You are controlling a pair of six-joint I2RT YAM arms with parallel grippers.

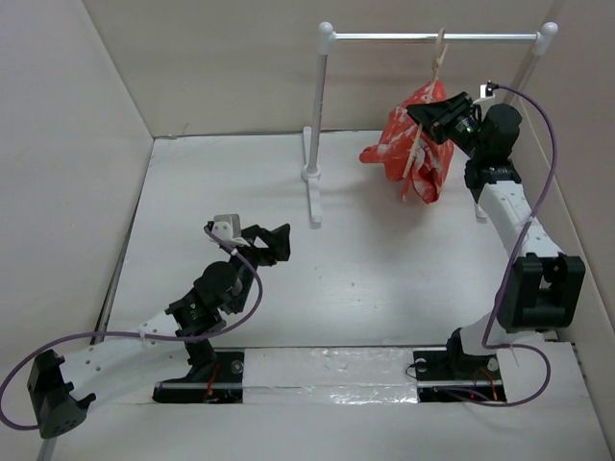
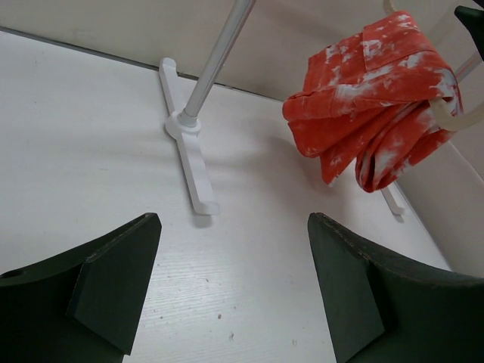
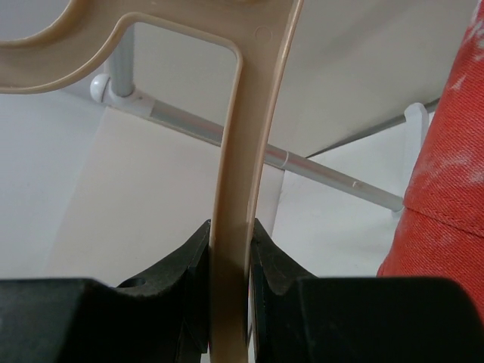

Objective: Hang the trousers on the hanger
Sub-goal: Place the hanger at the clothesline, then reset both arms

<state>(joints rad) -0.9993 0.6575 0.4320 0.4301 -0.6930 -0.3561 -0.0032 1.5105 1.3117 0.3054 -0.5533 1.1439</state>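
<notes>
The red-orange trousers (image 1: 415, 141) with white blotches hang bunched over the pale beige hanger (image 1: 426, 115), whose hook is on the rack bar at the back right. They also show in the left wrist view (image 2: 370, 98) and at the right edge of the right wrist view (image 3: 446, 181). My right gripper (image 1: 432, 119) is shut on the hanger's arm (image 3: 242, 189), black jaws pressed against both its sides. My left gripper (image 1: 274, 240) is open and empty above the table at the left, its fingers (image 2: 113, 280) wide apart.
The white-posted rack with a metal bar (image 1: 432, 37) stands at the back; its left post and foot (image 1: 312, 173) are mid-table, also in the left wrist view (image 2: 189, 144). Beige walls enclose the white table (image 1: 384, 259) on three sides.
</notes>
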